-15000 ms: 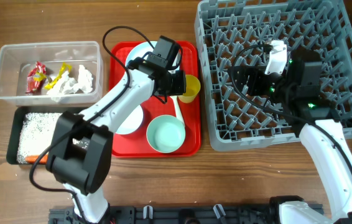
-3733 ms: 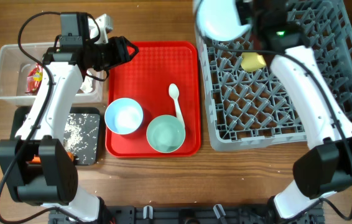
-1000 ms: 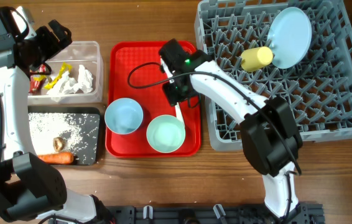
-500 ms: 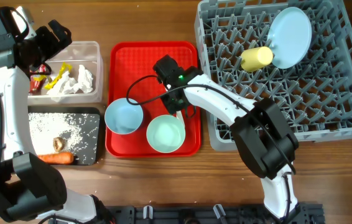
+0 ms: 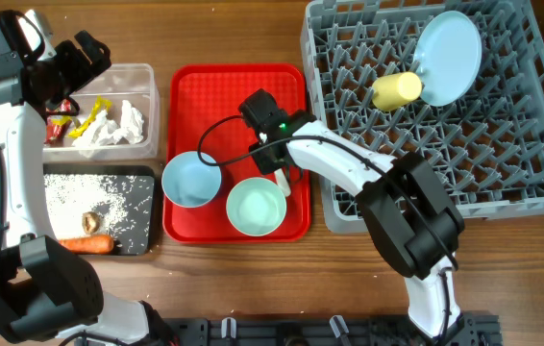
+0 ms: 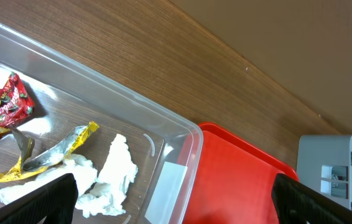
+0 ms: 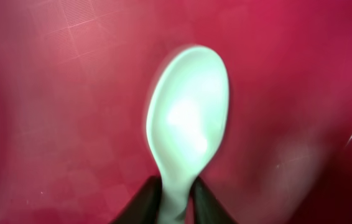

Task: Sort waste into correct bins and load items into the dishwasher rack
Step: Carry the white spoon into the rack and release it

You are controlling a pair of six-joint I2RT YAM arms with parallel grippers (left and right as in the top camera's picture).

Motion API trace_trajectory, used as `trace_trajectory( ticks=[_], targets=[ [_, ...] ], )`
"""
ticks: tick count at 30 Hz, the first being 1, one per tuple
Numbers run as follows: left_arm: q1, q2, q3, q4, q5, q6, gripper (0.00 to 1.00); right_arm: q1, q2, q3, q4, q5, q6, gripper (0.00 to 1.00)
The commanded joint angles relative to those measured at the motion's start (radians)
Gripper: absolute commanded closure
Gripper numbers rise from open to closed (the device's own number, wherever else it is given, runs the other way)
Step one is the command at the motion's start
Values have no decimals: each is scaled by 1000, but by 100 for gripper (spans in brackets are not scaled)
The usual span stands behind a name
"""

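Observation:
My right gripper [image 7: 177,199] is shut on the neck of the white spoon [image 7: 188,118], whose bowl lies over the red tray [image 7: 51,74]. From overhead, this gripper [image 5: 270,159] sits mid-tray, the spoon's handle [image 5: 285,183] poking out beside it, just above the two pale-blue bowls [image 5: 191,180] [image 5: 256,207]. The plate [image 5: 448,56] and yellow cup [image 5: 396,89] stand in the grey dishwasher rack [image 5: 503,154]. My left gripper [image 5: 89,53] hangs open over the clear bin [image 5: 147,106], empty, above the wrappers [image 6: 2,112] and tissue [image 6: 111,177].
The black bin [image 5: 147,211] at the front left holds rice grains [image 5: 89,192] and a brown nut [image 5: 90,222]; the carrot [image 5: 85,244] lies on its front edge. The red tray [image 5: 224,96] lies between the bins and the rack.
My right gripper came across from over the rack and down to the tray and its jaws closed on the spoon. The left arm has moved from the tray up over the clear bin and opened its gripper.

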Motion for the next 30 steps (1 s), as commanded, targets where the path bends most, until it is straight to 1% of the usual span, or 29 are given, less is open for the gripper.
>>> trace_trajectory(
  ticks=[1, 3, 6, 10, 11, 15, 16, 19, 21, 23, 30],
  targets=[
    [6, -13, 14, 0, -6, 3, 0, -1, 28, 3, -10, 2, -23, 88],
    [6, -13, 14, 0, -6, 3, 0, -2, 23, 32, -9, 11, -45, 96],
    [6, -13, 14, 0, -6, 3, 0, -3, 6, 92, -10, 17, -78, 96],
    [6, -13, 14, 0, -6, 3, 0, -30, -58, 191, -32, 33, -77, 96],
    [6, -13, 14, 0, -6, 3, 0, -52, -102, 214, -45, 34, -81, 96],
    [6, -13, 14, 0, -6, 3, 0, -138, -222, 215, -90, 37, -81, 96],
    [6, -13, 14, 0, -6, 3, 0, -194, -270, 215, -119, 37, -82, 96],
    [6, -13, 14, 0, -6, 3, 0, -275, -322, 215, -150, 37, -82, 96],
    [6, -13, 14, 0, -6, 3, 0, -338, -328, 214, -174, 37, -74, 96],
    [6, -13, 14, 0, -6, 3, 0, -371, -317, 201, -188, 36, -70, 96],
    [6, -13, 14, 0, -6, 3, 0, -396, -228, 163, -150, 37, -71, 95]
  ],
)
